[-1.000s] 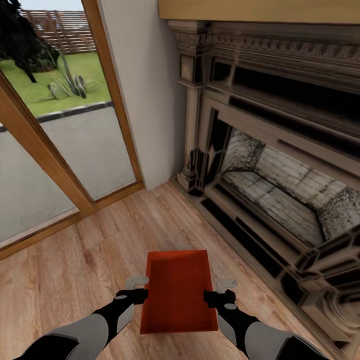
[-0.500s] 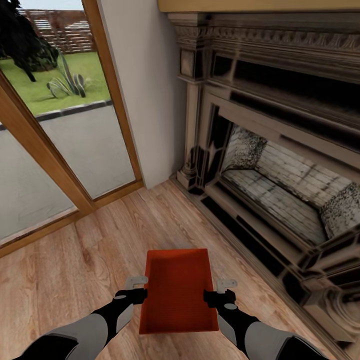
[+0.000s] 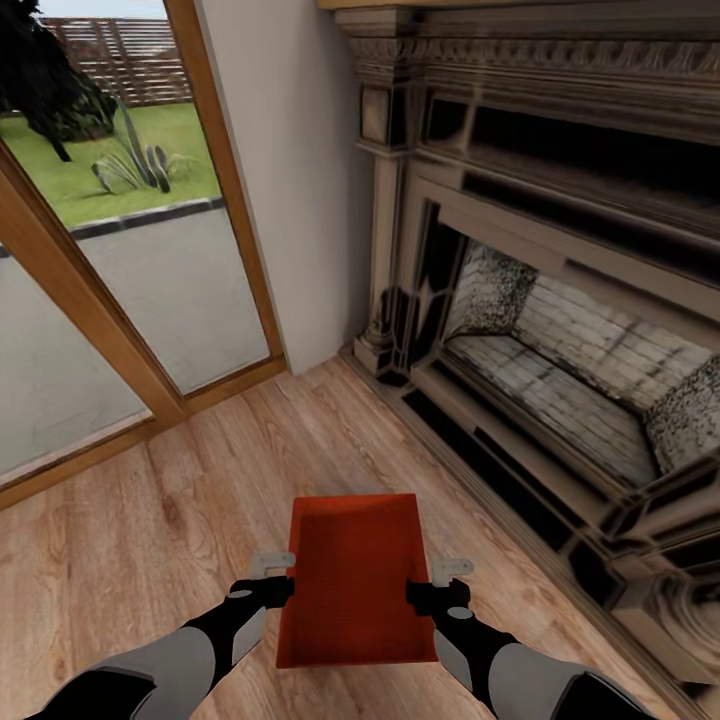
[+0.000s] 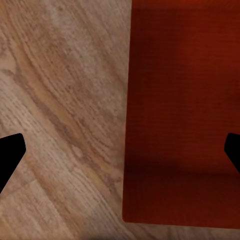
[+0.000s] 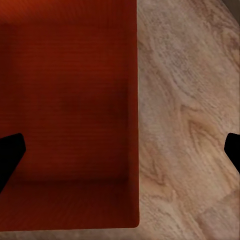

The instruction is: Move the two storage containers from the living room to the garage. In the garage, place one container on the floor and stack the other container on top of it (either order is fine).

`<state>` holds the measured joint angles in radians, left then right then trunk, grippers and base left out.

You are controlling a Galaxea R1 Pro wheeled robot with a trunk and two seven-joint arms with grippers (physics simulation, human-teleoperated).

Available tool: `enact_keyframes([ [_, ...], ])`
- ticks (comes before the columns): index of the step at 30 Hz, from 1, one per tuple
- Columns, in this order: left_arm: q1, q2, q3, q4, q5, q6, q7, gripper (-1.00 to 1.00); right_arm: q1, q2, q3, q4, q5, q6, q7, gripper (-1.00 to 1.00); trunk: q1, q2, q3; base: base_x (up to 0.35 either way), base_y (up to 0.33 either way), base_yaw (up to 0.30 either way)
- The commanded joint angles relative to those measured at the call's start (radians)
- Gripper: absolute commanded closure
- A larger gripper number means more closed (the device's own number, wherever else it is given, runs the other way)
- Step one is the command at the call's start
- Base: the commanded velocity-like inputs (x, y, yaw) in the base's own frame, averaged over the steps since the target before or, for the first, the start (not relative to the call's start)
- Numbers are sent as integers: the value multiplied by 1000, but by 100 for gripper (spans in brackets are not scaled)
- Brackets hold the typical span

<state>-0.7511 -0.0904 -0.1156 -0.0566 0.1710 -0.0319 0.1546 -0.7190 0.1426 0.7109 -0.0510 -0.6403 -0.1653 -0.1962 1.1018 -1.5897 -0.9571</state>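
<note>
One orange-red storage container (image 3: 352,580) sits low in the head view between my two arms, above the light wood plank floor (image 3: 180,540) of the living room. My left gripper (image 3: 288,582) straddles its left wall and my right gripper (image 3: 428,588) its right wall. In the left wrist view the left gripper (image 4: 120,155) has its black fingertips far apart, one over the floor and one over the container (image 4: 185,100). The right gripper (image 5: 120,155) stands the same way over the container (image 5: 70,100). Both are open.
An ornate dark fireplace (image 3: 540,330) with a pale brick firebox fills the right side, its base close to my right arm. A wood-framed glass door (image 3: 120,300) onto a lawn and pavement stands at the left, with a white wall strip (image 3: 300,180) between them.
The whole picture has shifted slightly, so the camera has moved. The container and both grippers keep nearly the same places relative to each other.
</note>
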Motion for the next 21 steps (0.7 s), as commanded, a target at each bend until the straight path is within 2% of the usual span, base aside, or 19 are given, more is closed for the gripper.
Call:
enact_keyframes([
  [1, -1, 0, -9, 1, 10, -3, 3, -100, 0, 1, 9, 0, -9, -2, -3, -100, 4, -8, -4, 0, 0, 0],
  [21, -1, 1, -10, 0, 9, -3, 3, -100, 0, -3, 9, 0, -7, -3, -3, -100, 81, -148, -66, 0, 0, 0],
])
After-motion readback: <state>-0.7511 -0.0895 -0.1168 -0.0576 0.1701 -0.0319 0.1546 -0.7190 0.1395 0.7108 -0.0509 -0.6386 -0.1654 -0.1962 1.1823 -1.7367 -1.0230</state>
